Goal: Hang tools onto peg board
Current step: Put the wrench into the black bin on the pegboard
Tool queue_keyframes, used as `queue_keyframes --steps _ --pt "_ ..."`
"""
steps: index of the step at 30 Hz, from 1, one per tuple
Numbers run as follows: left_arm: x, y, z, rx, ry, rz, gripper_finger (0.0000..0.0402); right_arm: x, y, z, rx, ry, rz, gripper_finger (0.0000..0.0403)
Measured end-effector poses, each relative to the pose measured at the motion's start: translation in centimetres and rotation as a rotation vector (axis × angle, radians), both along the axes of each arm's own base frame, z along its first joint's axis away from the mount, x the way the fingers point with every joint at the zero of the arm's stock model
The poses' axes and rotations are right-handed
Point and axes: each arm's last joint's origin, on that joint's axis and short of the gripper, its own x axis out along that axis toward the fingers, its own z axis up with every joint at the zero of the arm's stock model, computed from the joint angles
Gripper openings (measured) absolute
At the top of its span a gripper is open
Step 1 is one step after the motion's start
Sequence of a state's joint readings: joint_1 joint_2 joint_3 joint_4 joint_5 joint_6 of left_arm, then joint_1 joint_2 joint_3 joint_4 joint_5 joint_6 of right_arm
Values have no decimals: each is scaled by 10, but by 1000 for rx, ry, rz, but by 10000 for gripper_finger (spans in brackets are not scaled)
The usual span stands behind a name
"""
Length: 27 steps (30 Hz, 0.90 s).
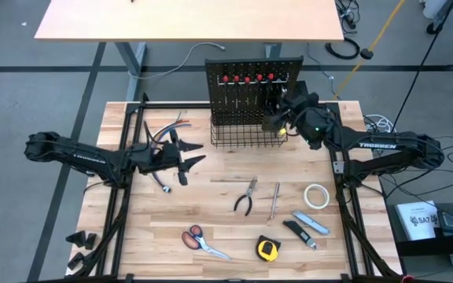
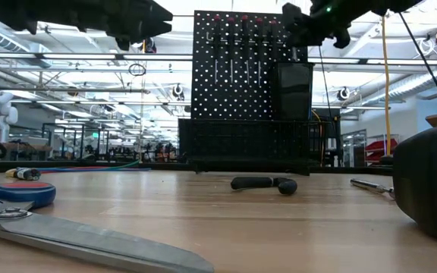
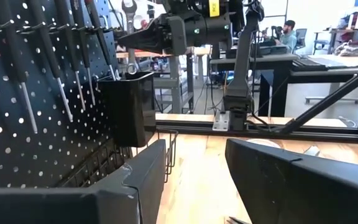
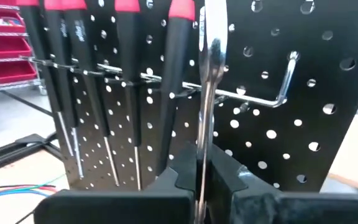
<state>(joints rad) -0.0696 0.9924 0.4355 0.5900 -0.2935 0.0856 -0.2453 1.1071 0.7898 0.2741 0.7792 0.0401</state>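
The peg board point(image 1: 246, 90) stands upright at the far middle of the table, with red-and-black screwdrivers point(image 4: 120, 74) hanging on its rack, a bare hook point(image 4: 279, 93) and a black cup point(image 3: 126, 109). My right gripper point(image 4: 202, 171) is level at the board's right part, shut on a silver wrench point(image 4: 211, 62). My left gripper point(image 1: 189, 159) is open over the table's left middle and holds nothing. Pliers point(image 1: 246, 196), another wrench point(image 1: 274, 198), tape roll point(image 1: 315, 196), utility knife point(image 1: 311, 222), tape measure point(image 1: 267, 248) and scissors point(image 1: 203, 241) lie flat on the table. My right gripper pinches the wrench's shaft point(image 4: 202, 149) between its two fingers, which are level and lie across it. The wrench stands upright, clear of the table, close in front of the board beside the hook. Its ring end point(image 3: 132, 70) hangs just above the cup.
A black wire basket point(image 1: 246, 135) sits at the board's foot. A bundle of coloured wires point(image 1: 167, 134) lies left of it, near my left gripper. A black-handled tool point(image 1: 299, 233) lies by the utility knife. Bare wood lies between the basket and the tools.
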Motion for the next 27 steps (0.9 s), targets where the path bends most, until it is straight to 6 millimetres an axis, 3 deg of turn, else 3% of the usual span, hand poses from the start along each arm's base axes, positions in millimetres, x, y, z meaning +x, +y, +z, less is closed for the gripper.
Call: queue_keyframes --steps 19,27 --pt "0 0 0 -1 0 -2 176 4 -4 -9 29 44 -13 11" --pt "0 0 0 -1 0 -2 176 5 -1 -10 30 61 1 76"
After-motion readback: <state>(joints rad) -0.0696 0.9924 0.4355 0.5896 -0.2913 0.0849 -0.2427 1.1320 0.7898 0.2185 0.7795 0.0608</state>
